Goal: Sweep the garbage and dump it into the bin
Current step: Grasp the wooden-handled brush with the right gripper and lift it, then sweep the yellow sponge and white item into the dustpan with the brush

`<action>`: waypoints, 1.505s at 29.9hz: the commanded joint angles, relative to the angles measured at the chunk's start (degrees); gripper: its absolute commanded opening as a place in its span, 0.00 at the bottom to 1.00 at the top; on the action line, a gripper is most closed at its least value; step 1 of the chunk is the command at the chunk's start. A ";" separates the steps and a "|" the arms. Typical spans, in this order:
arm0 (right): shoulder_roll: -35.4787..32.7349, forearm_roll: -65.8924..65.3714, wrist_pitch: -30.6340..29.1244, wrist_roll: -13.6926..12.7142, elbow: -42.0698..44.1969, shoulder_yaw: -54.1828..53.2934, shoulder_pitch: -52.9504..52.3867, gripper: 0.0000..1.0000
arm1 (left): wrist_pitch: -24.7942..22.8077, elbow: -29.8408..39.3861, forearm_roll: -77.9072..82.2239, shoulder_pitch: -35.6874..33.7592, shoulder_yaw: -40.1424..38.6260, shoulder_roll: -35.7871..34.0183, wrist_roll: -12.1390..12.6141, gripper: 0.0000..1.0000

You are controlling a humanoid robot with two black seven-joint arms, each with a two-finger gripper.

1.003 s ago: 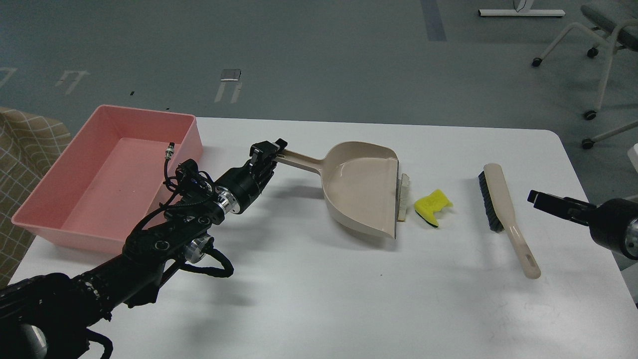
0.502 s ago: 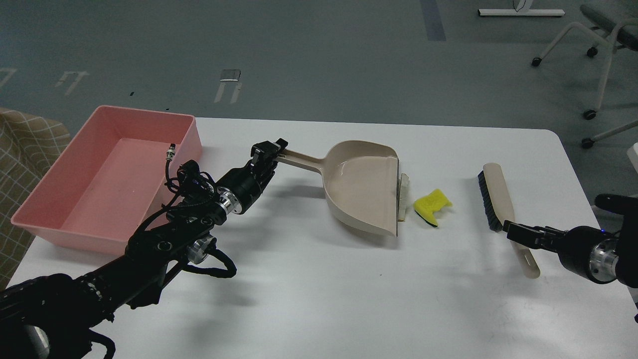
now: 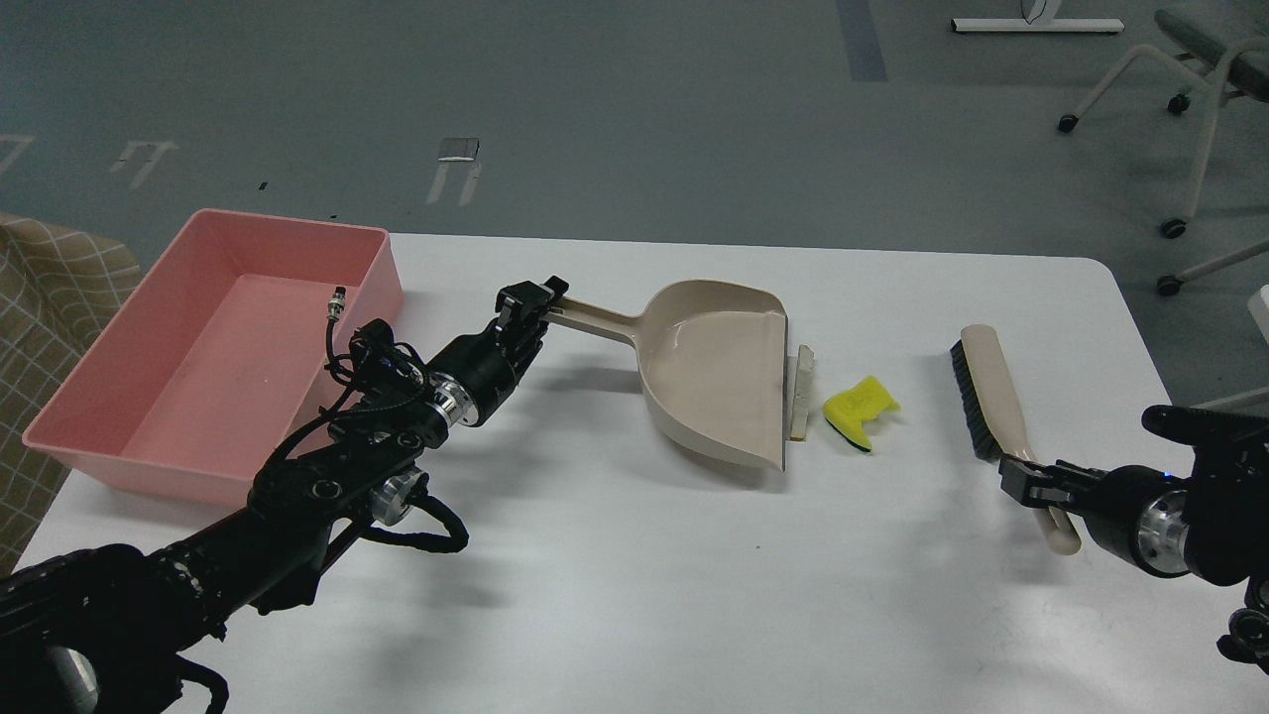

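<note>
Reaching across the brush handle [image 3: 1036,486], my right gripper [image 3: 1031,483] sits high on the shaft, just below the bristle head [image 3: 973,405]. That brush lies with its long axis running from far-left to near-right, bristles at the far end, and my jaws meet it roughly crosswise; I cannot tell whether they have closed on it or only straddle it. My left gripper [image 3: 530,302] is pinching the end of the dustpan handle [image 3: 595,318], with the pan's mouth facing right. The 2 scraps lie between pan and brush: the bread slice [image 3: 800,389] right against the pan's lip, the yellow sponge piece [image 3: 860,410] just beside it. I judge the sweep must go leftward toward the pan. The pink bin [image 3: 149,337] waits at the far left.
</note>
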State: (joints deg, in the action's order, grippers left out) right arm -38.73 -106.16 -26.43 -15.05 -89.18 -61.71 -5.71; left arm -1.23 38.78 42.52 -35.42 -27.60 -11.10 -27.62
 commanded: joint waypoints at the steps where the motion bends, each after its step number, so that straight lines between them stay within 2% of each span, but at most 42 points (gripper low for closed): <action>1: 0.06 -0.01 0.33 0.02 -0.03 0.10 0.00 0.23 | 0.09 -0.02 0.02 -0.09 0.01 -0.06 -0.07 0.00; 2: 0.06 -0.01 0.33 0.02 -0.03 0.10 0.00 0.23 | 0.09 -0.02 0.02 -0.09 0.01 -0.06 -0.07 0.00; 3: 0.06 0.08 0.33 0.11 -0.03 0.10 0.00 0.16 | 0.09 -0.02 0.02 -0.09 0.01 -0.06 -0.07 0.00; 4: 0.06 0.08 0.42 0.02 -0.12 0.01 -0.09 0.03 | 0.09 -0.02 0.02 0.00 0.01 -0.06 0.02 0.00; 5: 0.06 0.08 0.59 0.11 -0.03 0.01 0.00 0.00 | 0.09 -0.02 0.02 0.00 0.01 -0.06 0.02 0.00; 11: 0.06 0.69 1.38 0.81 -0.99 -0.08 -0.18 0.00 | 0.09 -0.02 0.02 0.00 0.01 0.02 0.02 0.00; 16: 0.32 0.78 1.38 2.65 -3.10 0.01 0.08 0.00 | 0.18 -0.02 0.02 0.00 0.01 0.03 0.11 0.00; 21: 7.87 0.69 0.86 2.04 -6.27 0.45 0.26 0.00 | 0.27 -0.11 0.02 0.70 0.09 0.02 0.11 0.00; 31: 12.71 0.69 -0.20 0.81 -5.56 4.40 -2.55 0.00 | 0.35 -0.19 0.02 0.88 0.09 0.02 -0.07 0.00; 38: 21.05 0.69 0.15 0.90 -7.06 3.79 -5.88 0.00 | 0.35 -0.19 0.02 0.88 0.09 0.02 0.02 0.00; 42: 21.77 0.78 0.16 0.81 -8.64 2.12 -6.95 0.00 | 0.35 -0.19 0.02 0.88 0.09 -0.06 -0.07 0.00; 45: 19.76 0.87 -0.63 0.90 -9.35 -1.82 -6.34 0.00 | 0.35 -0.19 0.02 0.96 0.09 -0.15 -0.07 0.00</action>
State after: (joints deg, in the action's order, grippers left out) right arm -17.21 -105.40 -26.34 -14.17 -98.04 -60.55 -12.49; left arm -0.87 38.59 42.54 -34.54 -27.51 -11.19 -27.66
